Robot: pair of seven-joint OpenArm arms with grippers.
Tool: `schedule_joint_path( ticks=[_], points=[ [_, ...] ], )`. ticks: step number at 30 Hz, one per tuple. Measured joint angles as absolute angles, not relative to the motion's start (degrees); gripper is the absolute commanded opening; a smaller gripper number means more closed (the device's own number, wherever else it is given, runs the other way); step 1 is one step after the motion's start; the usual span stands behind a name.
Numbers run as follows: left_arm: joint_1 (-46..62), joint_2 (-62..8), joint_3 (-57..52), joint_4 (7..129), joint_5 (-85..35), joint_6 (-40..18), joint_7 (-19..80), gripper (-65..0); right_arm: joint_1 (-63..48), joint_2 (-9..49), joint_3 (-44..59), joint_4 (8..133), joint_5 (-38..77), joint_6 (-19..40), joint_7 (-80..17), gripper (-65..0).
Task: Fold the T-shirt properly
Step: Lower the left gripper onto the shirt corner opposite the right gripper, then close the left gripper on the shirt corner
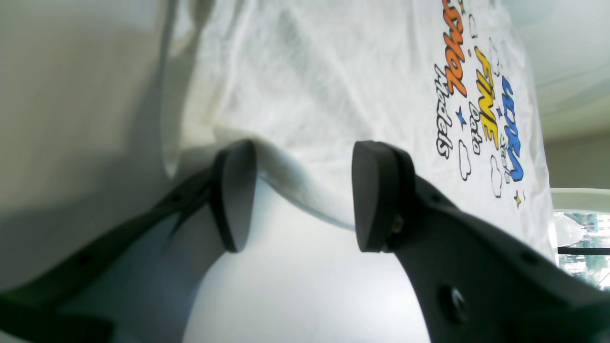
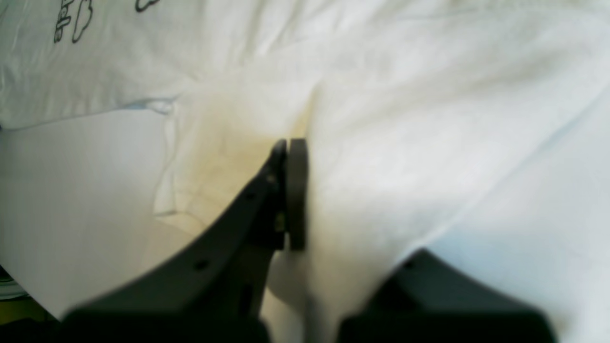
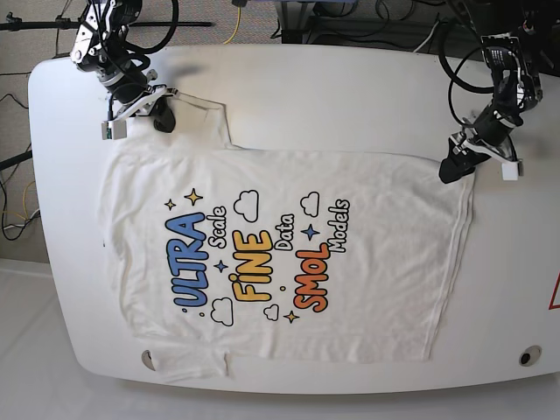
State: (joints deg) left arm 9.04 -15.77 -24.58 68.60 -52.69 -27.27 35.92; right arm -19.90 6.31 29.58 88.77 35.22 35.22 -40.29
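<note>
T-shirt (image 3: 350, 289) lies flat, print up, between both arms. Right gripper (image 2: 289, 190) pinches a sleeve; left gripper (image 1: 295, 195) gapes at the hem.

Right wrist cam is basically all fabric. The right gripper (image 2: 289, 190) has its two dark fingers pressed flat together with a bunch of the T-shirt (image 2: 405, 143) pinched up at the tips, and the cloth puckers and creases out from that spot. The white cotton fills most of the shot, looking a bit yellowish just left of the fingers. Up in the top left corner you can see black outlines of a small cloud print (image 2: 81, 21). Lower left, a bare patch of the white table (image 2: 71, 200) shows past the shirt's edge.
</note>
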Motion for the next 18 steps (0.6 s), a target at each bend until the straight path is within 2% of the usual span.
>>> schedule_joint_path(
  ticks=[11, 18],
  points=[
    [8.51, -15.81, -24.29, 68.29, -50.87, -26.89, 34.81, -32.1, -19.9, 6.31, 29.58, 88.68, 35.42, 35.22, -40.29, -65.0],
    [7.42, -15.99, -23.38, 67.07, -49.45, -26.39, 32.88, -43.0, -19.92, 6.31, 29.58, 88.53, 35.68, 35.2, -40.27, -65.0]
  ],
)
